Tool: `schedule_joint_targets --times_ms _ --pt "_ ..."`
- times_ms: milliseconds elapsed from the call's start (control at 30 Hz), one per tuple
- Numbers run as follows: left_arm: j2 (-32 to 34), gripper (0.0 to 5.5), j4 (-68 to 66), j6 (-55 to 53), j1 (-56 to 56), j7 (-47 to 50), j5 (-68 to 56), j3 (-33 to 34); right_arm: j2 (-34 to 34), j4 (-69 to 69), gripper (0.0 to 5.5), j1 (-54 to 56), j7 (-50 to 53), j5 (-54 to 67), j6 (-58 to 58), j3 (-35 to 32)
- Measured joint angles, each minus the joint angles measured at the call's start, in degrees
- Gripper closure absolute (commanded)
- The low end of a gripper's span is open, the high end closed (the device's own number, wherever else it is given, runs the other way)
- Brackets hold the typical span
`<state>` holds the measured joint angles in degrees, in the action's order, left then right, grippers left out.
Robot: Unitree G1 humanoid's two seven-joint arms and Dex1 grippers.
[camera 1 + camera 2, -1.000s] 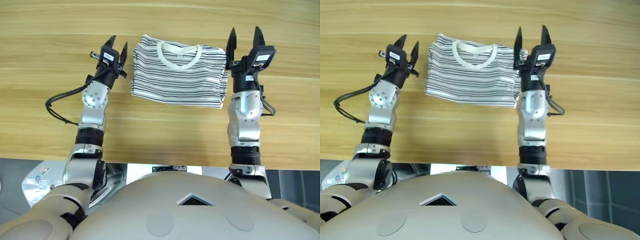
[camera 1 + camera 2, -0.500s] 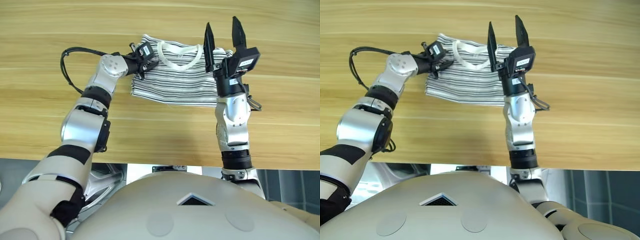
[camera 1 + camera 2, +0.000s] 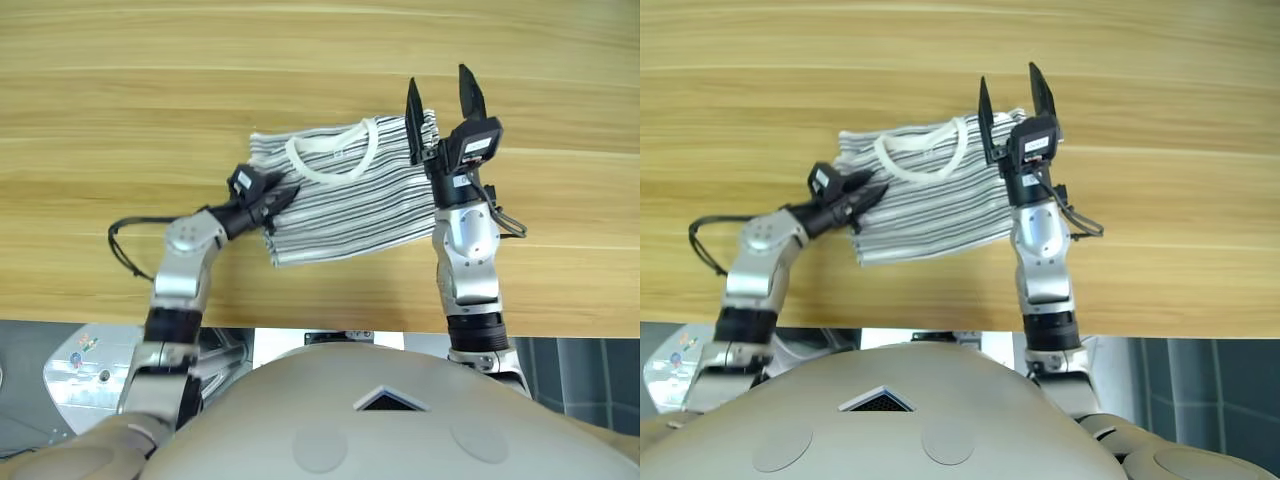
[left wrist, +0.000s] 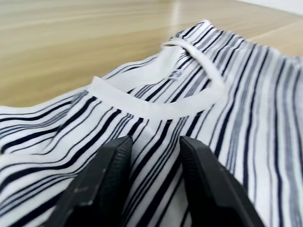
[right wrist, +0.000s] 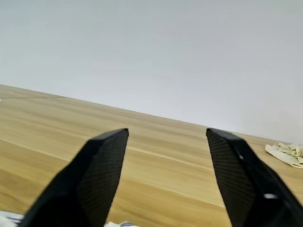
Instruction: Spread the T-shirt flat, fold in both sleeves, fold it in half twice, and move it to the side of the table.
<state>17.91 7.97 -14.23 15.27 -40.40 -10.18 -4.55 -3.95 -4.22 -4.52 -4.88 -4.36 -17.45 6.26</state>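
The folded striped T-shirt [image 3: 345, 195] with a white collar [image 3: 335, 160] lies skewed on the wooden table [image 3: 100, 100], its near left corner drawn toward the front edge. My left gripper [image 3: 272, 205] lies low at that left edge, shut on the fabric. In the left wrist view its two black fingers [image 4: 111, 172] pinch the striped cloth [image 4: 236, 94] just below the collar. My right gripper [image 3: 438, 100] stands open, fingers pointing up, over the shirt's right edge with nothing between them; in the right wrist view it [image 5: 165, 156] frames bare tabletop.
The table's front edge [image 3: 300, 327] runs in front of the shirt's near corner. A black cable [image 3: 120, 245] loops out from my left arm. A small crumpled cloth [image 5: 286, 153] lies far off on the table. Bare wood stretches left, right and beyond the shirt.
My left gripper has pulled the shirt's left side toward the front edge, turning the shirt askew. My left arm swung down and inward. The right gripper stayed open and moved somewhat left.
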Motion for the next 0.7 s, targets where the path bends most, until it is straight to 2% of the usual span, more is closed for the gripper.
schedule_joint_targets --times_ms 67,167,267,333,400,467,533,567,700 --pt "1.53 3.64 10.82 -4.89 10.66 0.12 -3.06 -0.64 -1.27 0.06 2.46 0.03 0.0 -1.28 0.12 -0.28" --pt "6.12 3.64 22.56 -8.75 23.38 -1.01 -4.88 -6.7 -3.52 1.89 2.46 1.02 -0.01 -3.94 1.36 -0.57" --pt "5.02 3.64 21.58 -8.96 19.76 1.48 -3.74 -8.44 -4.87 1.19 2.46 0.05 -0.22 -4.1 1.17 -1.75" --pt "3.14 3.64 20.61 -8.14 16.23 4.13 -2.99 -8.5 -8.09 -2.46 2.46 -3.61 -3.18 -0.32 0.63 -4.92" --pt "0.64 3.64 20.15 -4.2 13.5 5.98 -3.29 -7.53 -16.6 -9.49 2.46 -12.83 -12.46 9.16 -1.94 -11.88" --pt "-0.82 3.64 21.35 -0.24 12.17 5.74 -5.29 -7.21 -24.41 -9.75 2.46 -21.95 -21.89 14.23 -7.34 -17.01" --pt "-2.01 3.64 24.44 4.41 12.41 3.3 -9.05 -7.97 -31.99 -3.42 2.46 -33.36 -33.72 16.74 -14.17 -21.01" --pt "-2.04 3.64 25.84 6.6 13.09 1.92 -10.32 -9.07 -33.66 1.63 2.46 -36.13 -36.74 17.81 -15.4 -23.17" --pt "-0.92 3.64 26.5 10.48 16.01 0.06 -10.29 -12.39 -35.59 12.09 2.46 -38.78 -40.05 18.24 -18.68 -26.99"
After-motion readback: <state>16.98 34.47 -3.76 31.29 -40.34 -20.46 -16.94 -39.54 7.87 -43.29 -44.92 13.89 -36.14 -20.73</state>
